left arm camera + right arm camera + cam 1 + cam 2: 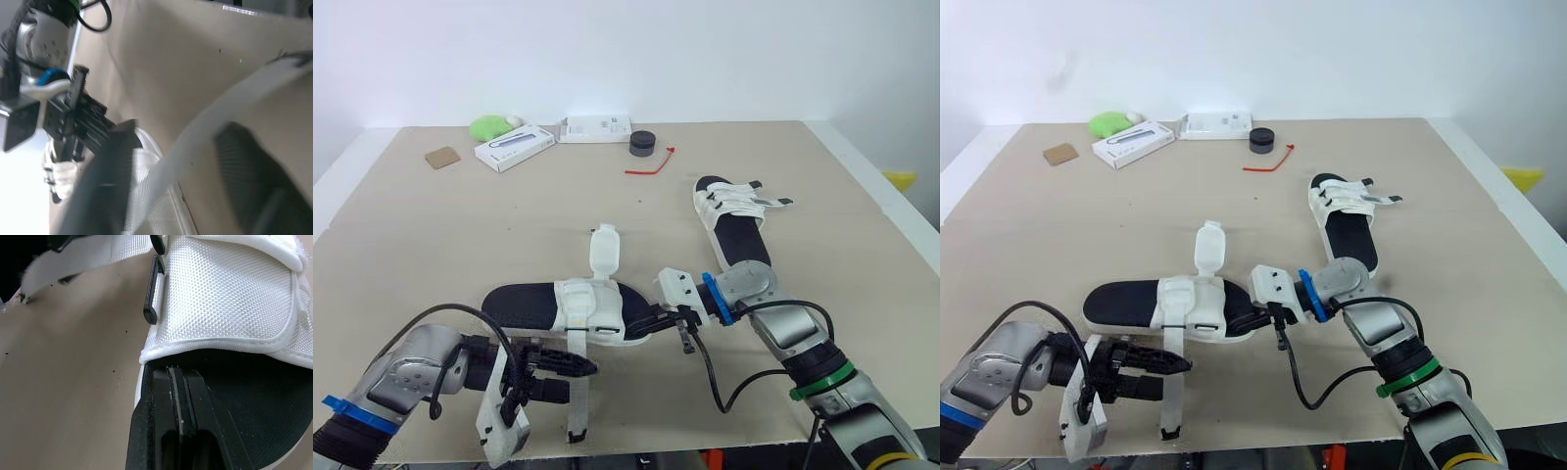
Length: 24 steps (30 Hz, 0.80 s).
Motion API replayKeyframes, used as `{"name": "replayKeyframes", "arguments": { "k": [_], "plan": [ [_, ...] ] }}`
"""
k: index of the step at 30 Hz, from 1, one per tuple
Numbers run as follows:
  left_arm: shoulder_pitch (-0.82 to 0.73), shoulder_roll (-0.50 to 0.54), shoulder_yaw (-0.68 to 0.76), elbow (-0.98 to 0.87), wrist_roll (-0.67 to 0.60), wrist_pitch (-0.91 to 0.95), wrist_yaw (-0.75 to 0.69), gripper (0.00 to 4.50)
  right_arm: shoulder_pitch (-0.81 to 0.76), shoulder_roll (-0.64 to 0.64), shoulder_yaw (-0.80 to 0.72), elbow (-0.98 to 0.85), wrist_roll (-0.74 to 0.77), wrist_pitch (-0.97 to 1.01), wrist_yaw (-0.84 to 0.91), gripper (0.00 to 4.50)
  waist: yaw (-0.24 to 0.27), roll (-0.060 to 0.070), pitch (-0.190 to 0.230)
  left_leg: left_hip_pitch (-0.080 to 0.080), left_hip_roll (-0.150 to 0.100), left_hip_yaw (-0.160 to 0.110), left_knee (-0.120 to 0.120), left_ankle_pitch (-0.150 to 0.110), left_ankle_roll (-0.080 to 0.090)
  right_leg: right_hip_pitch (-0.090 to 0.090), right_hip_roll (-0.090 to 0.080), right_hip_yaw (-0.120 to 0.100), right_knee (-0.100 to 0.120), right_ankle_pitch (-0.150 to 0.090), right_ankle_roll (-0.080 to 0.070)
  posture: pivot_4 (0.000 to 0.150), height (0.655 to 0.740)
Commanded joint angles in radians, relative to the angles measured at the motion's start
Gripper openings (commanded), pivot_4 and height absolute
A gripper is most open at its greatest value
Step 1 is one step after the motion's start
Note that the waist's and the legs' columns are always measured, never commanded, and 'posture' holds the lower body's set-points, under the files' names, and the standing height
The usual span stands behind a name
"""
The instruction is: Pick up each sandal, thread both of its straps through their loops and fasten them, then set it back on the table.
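The near sandal [524, 305], black footbed and white upper, lies sideways at the table's front middle. One strap flap [605, 249] stands up loose. Its long white strap [577, 411] trails toward the front edge. My left gripper [570, 380] is open, with that strap running between its fingers [105, 186]. My right gripper [649, 319] is shut on the sandal's toe-end edge, its fingertips [171, 382] lying on the footbed beside the white upper [230, 293]. The second sandal [736, 233] lies further back on the right with its straps laid across it.
Along the far edge sit a green object [489, 125], two white boxes [514, 148] [595, 128], a black round item [642, 143], a red tie [651, 164] and a brown card [441, 157]. The table's front edge [636, 446] runs just under both arms.
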Motion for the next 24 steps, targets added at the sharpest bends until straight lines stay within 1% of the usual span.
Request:
{"name": "replayKeyframes", "arguments": {
  "k": [1, 2, 3, 7, 11, 14, 16, 18, 21, 24],
  "plan": [
    [0.010, 0.032, -0.014, -0.003, -0.006, -0.008, 0.039, 0.58, -0.008, -0.007, -0.007, -0.014, -0.001, -0.005, 0.004, 0.00, 0.000, 0.000, 0.000, 0.000, 0.000, 0.000, 0.000, 0.000, 0.000, 0.000, 0.000, 0.000, 0.000, 0.000, 0.000, 0.150, 0.7400],
    [0.012, 0.040, -0.019, -0.005, -0.019, 0.008, 0.044, 0.16, -0.008, -0.007, -0.007, -0.013, -0.001, -0.005, 0.004, 0.00, 0.000, 0.000, 0.000, 0.000, 0.000, 0.000, 0.000, 0.000, 0.000, 0.000, 0.000, 0.000, 0.000, 0.000, 0.000, 0.150, 0.7400],
    [0.013, 0.050, -0.023, -0.010, -0.033, 0.026, 0.048, 0.03, -0.009, -0.007, -0.007, -0.012, -0.001, -0.006, 0.005, 0.00, 0.000, 0.000, 0.000, 0.000, 0.000, 0.000, 0.000, 0.000, 0.000, 0.000, 0.000, 0.000, 0.000, 0.000, 0.000, 0.150, 0.7400],
    [0.010, 0.087, -0.038, -0.036, -0.111, 0.113, 0.055, 0.03, -0.012, -0.004, -0.004, -0.008, -0.003, -0.009, 0.005, 0.00, 0.000, 0.000, 0.000, 0.000, 0.000, 0.000, 0.000, 0.000, 0.000, 0.000, 0.000, 0.000, 0.000, 0.000, 0.000, 0.150, 0.7400],
    [-0.007, 0.101, -0.034, -0.120, -0.276, 0.353, 0.046, 0.03, -0.014, -0.003, -0.003, -0.005, -0.004, -0.011, 0.005, 0.00, 0.000, 0.000, 0.000, 0.000, 0.000, 0.000, 0.000, 0.000, 0.000, 0.000, 0.000, -0.001, 0.000, 0.000, 0.000, 0.150, 0.7400],
    [-0.023, 0.105, -0.018, -0.208, -0.433, 0.590, 0.044, 0.03, -0.013, -0.002, -0.003, -0.006, -0.004, -0.010, 0.004, 0.00, 0.000, 0.000, 0.000, 0.000, 0.000, 0.000, 0.000, 0.000, 0.000, 0.000, 0.001, -0.001, 0.000, 0.000, 0.000, 0.150, 0.7400],
    [-0.059, 0.124, -0.003, -0.300, -0.632, 0.855, 0.076, 0.03, -0.010, -0.004, -0.001, -0.008, -0.005, -0.011, 0.005, 0.00, 0.000, 0.000, 0.000, 0.000, 0.000, 0.000, 0.000, 0.000, 0.000, 0.000, 0.001, -0.001, 0.000, 0.000, 0.000, 0.150, 0.7400],
    [-0.092, 0.132, 0.016, -0.359, -0.754, 1.025, 0.095, 0.03, -0.008, -0.005, -0.001, -0.009, -0.005, -0.010, 0.005, 0.00, -0.001, 0.000, 0.000, 0.000, 0.000, 0.000, 0.000, 0.000, 0.000, 0.000, 0.002, -0.001, 0.000, 0.000, 0.000, 0.150, 0.7400],
    [-0.107, 0.138, 0.051, -0.420, -0.848, 1.171, 0.083, 0.03, -0.007, -0.006, -0.001, -0.009, -0.006, -0.011, 0.005, 0.00, -0.002, 0.000, 0.000, 0.000, 0.000, 0.000, 0.000, 0.000, 0.000, 0.000, 0.003, -0.001, 0.000, 0.000, 0.000, 0.150, 0.7400],
    [-0.074, 0.136, 0.084, -0.497, -0.903, 1.261, 0.090, 0.03, -0.011, -0.004, -0.001, -0.003, -0.008, -0.016, 0.004, 0.00, -0.002, 0.000, 0.000, 0.000, 0.001, 0.000, 0.000, 0.000, 0.001, -0.001, 0.004, 0.000, 0.000, -0.001, -0.001, 0.150, 0.7400]
  ]
}}
